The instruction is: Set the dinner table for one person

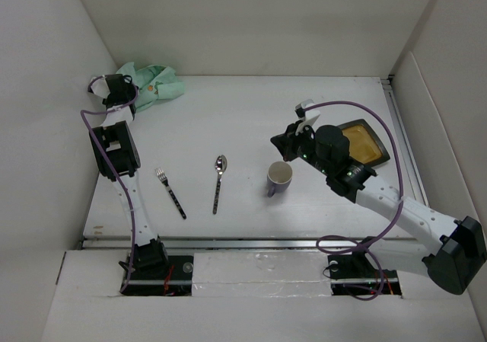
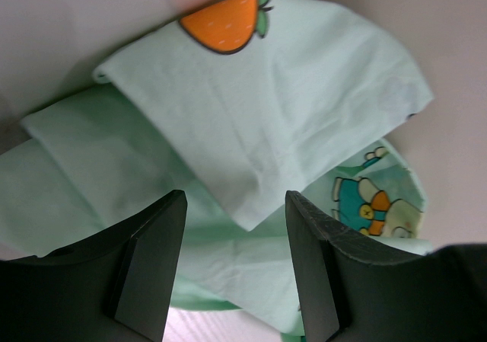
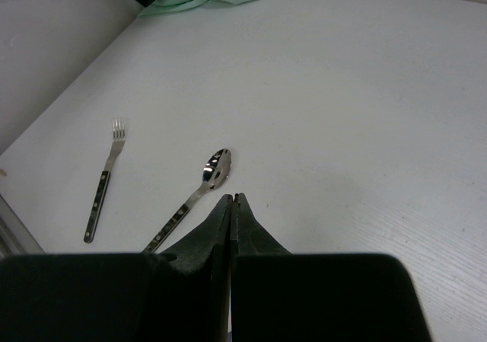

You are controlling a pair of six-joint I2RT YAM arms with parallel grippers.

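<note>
The white desk (image 1: 228, 121) fills the middle of the overhead frame. At its upper left, the outstretched left arm holds its pincer (image 2: 236, 202) open just above a crumpled green cloth (image 2: 251, 113). The right pincer (image 3: 232, 199), closed and empty, hovers over the desk near a mug (image 1: 278, 178), centre right.

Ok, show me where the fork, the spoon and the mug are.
fork (image 1: 173, 197): top view, on its dark handle.
spoon (image 1: 218, 188): top view, on the handle just below the bowl.
mug (image 1: 278, 177): top view, on its pale inside.
</note>
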